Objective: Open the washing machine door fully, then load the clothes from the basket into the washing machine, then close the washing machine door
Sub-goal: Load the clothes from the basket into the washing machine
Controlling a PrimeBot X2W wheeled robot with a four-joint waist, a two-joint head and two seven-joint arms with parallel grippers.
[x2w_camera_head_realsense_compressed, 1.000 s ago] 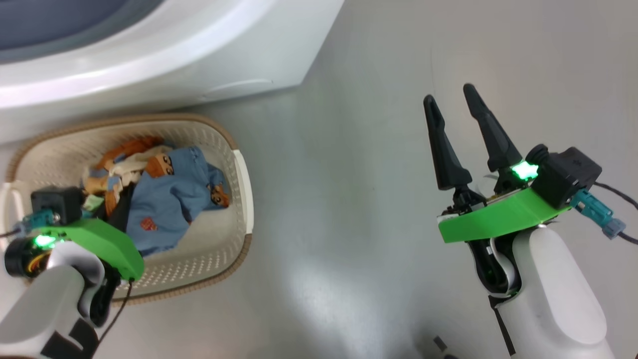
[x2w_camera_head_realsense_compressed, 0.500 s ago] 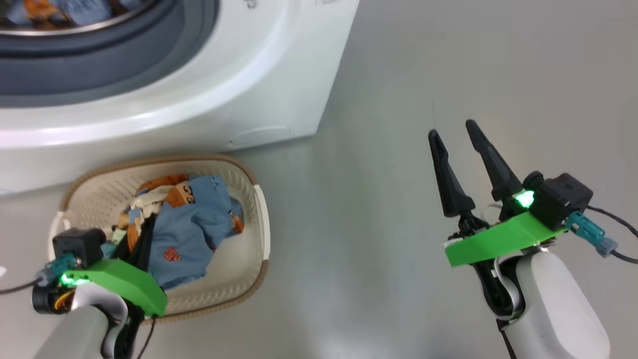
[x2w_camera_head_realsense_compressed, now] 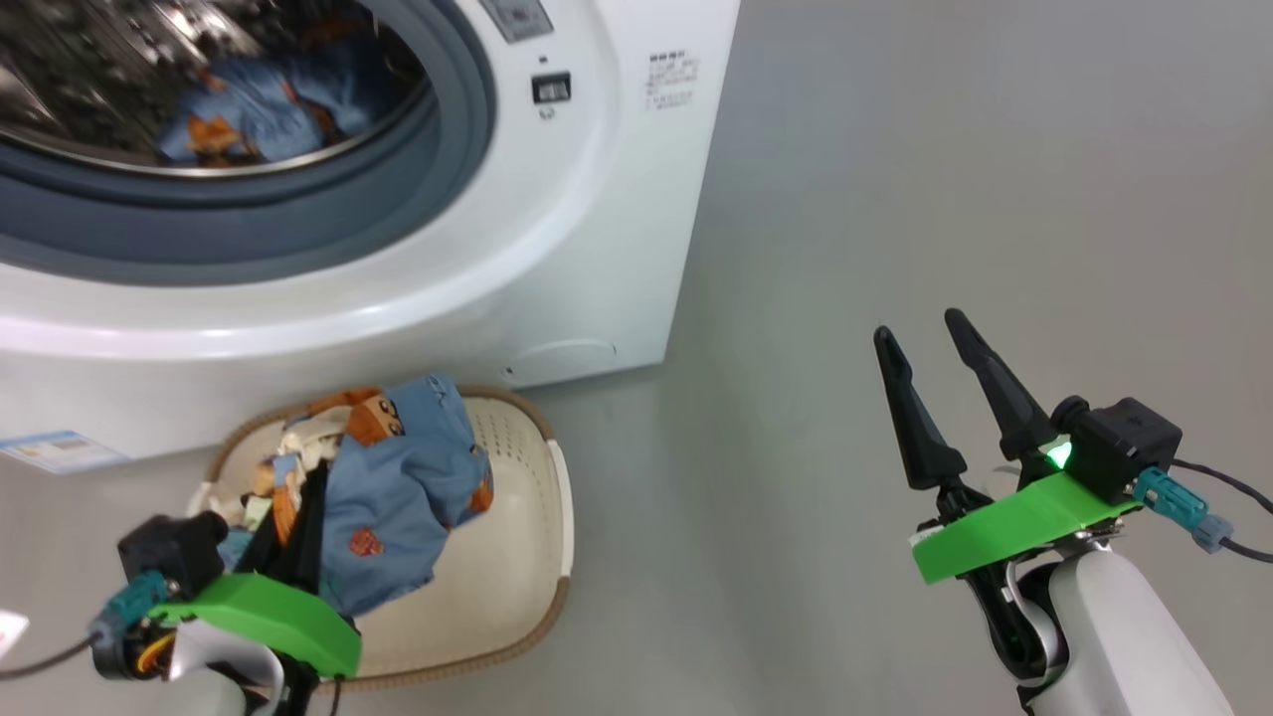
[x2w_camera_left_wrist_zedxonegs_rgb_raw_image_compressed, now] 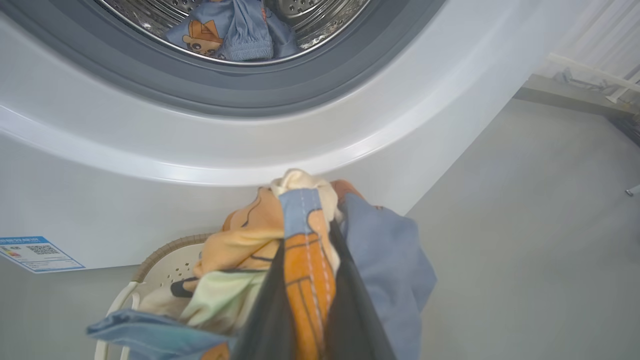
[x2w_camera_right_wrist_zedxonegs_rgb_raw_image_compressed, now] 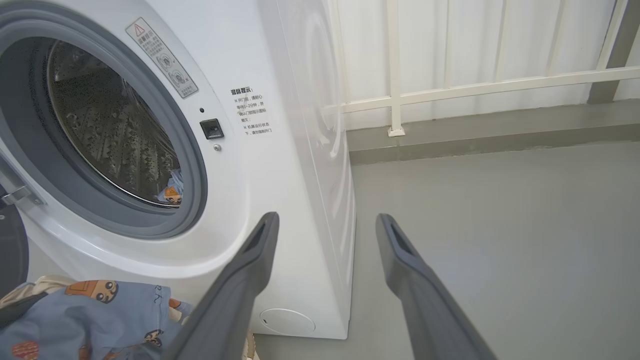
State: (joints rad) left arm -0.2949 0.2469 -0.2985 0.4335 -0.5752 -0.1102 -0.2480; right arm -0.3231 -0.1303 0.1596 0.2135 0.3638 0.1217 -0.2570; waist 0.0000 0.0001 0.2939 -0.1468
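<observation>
Just over the basket, clothes tight in the left gripper; right gripper wide apart, empty, well aside.

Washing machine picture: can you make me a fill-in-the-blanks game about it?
The left claw is shut on a bunch of ____. The right claw is ____ and holds nothing. The cream ____ sits on the floor before the washing machine. Missing words: clothes, open, basket.

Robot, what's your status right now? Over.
Left end effector shut on clothes, bundle over basket. Right end effector open, empty. Washing machine open, one garment already in drum. Nothing blocking the opening.
</observation>
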